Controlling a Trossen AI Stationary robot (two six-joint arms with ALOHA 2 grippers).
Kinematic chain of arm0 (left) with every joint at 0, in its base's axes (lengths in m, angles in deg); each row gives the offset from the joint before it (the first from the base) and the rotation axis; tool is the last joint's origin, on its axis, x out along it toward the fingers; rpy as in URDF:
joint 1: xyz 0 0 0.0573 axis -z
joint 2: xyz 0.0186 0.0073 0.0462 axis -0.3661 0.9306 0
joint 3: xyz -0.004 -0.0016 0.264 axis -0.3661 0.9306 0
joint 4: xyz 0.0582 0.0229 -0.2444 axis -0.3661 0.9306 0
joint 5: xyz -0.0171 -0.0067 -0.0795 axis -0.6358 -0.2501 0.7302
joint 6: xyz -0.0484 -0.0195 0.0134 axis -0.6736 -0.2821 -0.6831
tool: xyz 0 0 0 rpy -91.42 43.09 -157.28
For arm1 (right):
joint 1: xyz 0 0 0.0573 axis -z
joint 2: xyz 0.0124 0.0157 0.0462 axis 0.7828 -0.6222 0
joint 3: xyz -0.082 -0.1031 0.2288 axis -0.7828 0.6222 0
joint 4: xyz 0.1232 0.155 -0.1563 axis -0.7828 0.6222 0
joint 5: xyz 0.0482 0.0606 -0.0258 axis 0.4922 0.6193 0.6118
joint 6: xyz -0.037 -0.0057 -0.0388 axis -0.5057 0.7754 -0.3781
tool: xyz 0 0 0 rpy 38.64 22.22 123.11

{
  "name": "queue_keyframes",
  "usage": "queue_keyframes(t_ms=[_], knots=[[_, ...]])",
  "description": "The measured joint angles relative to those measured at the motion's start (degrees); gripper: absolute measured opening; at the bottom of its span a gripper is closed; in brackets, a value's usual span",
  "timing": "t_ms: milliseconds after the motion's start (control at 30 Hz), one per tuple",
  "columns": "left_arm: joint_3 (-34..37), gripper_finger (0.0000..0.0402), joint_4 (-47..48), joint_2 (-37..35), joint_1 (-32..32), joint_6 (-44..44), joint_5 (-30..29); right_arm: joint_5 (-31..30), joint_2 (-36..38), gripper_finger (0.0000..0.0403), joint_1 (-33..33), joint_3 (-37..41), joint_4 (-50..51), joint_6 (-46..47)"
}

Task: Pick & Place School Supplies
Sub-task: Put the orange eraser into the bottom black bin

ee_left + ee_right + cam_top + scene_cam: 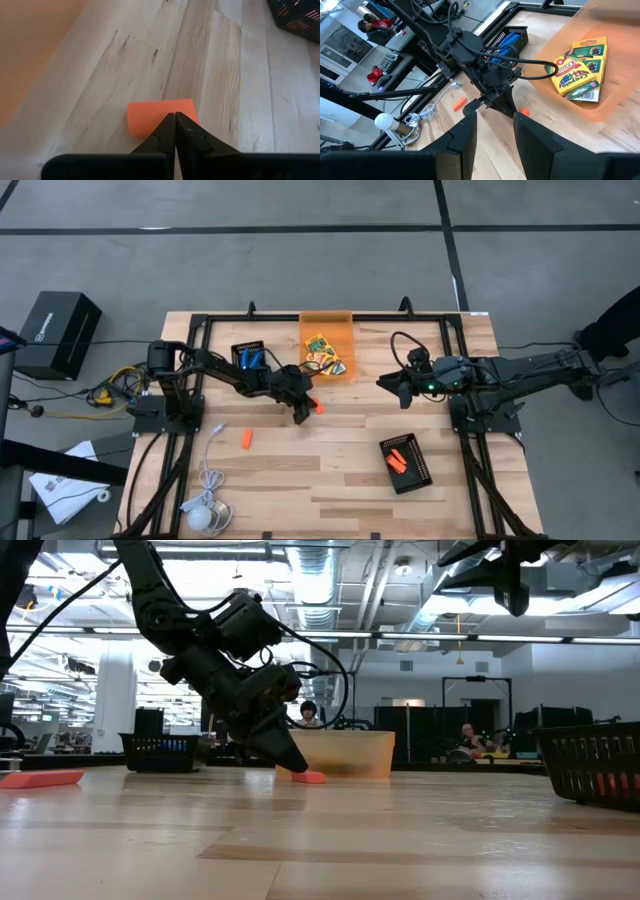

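1. At the left of the counter [330, 480], a loose orange piece [245, 439] is seen lying alone, well apart from both arms; a white cable with a light bulb in a socket lies nearer the front corner.
2. Behind it, a black tray with blue items [249, 358] is seen near the back rail.
3. The left pincer [303, 415] is lowered to the wood at mid-counter with its fingers pressed fully together, nothing being held between them. Its tips are set just beside or touching a second orange piece [160, 115]; from the wrist view the closed tips are seen lying over the near edge of the piece.
4. The step in hand is judged to be the approach to this piece, not yet a pick. For the next move, the fingers would need to be parted and set astride the piece before being closed on it.
5. In the orange bin [328, 325] behind, crayon boxes [580, 67] are already placed.
6. The right pincer [403, 390] is held above the counter, fingers partly parted and empty.
7. At the right front, a black tray [420, 470] holds two more orange pieces [397, 461].
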Motion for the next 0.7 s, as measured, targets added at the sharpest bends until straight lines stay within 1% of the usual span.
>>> queue_keyframes(t_ms=[267,467,700], knots=[[0.19,0.0001,0.56,0.02,0.41,-1.62,0.50,0.00,0.00,0.0120,0.00,0.00,0.00,0.00],[2.36,0.0001,0.17,0.09,1.95,-3.33,0.96,0.00,0.00,0.0120,-0.01,0.00,0.05,-0.06],[4.00,0.0001,0.24,-2.05,2.64,-4.79,0.96,0.00,0.00,0.0120,0.00,0.00,0.50,-0.85]])
